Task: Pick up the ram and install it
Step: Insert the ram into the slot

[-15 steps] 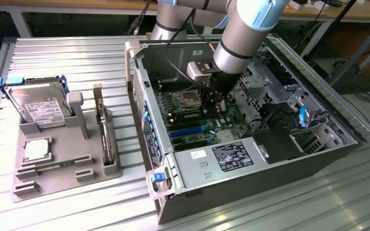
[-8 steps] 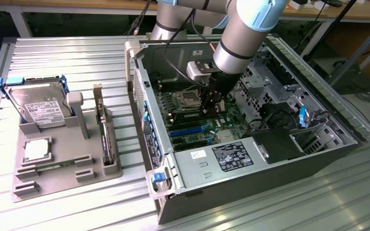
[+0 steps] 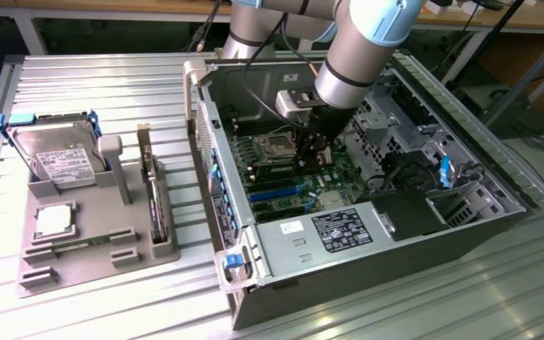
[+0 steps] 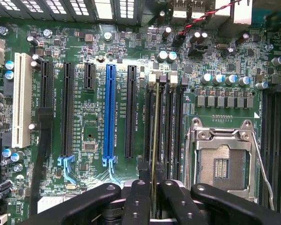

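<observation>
We note the gripper [image 4: 155,187] pinching the ram [image 4: 156,131] edge-on between its dark fingers [image 4: 139,199]; the stick runs along the black memory slots [image 4: 171,122], between blue slot [image 4: 110,112] and processor socket [image 4: 222,161]; whether it is seated, we cannot tell.

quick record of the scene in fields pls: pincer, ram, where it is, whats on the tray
pincer: shut on the ram, inside the computer case
ram: edge-on between the fingers, lined up over the memory slots
beside slots: empty processor socket
seated: cannot tell
tray: hard drive, processor chip, expansion card
</observation>
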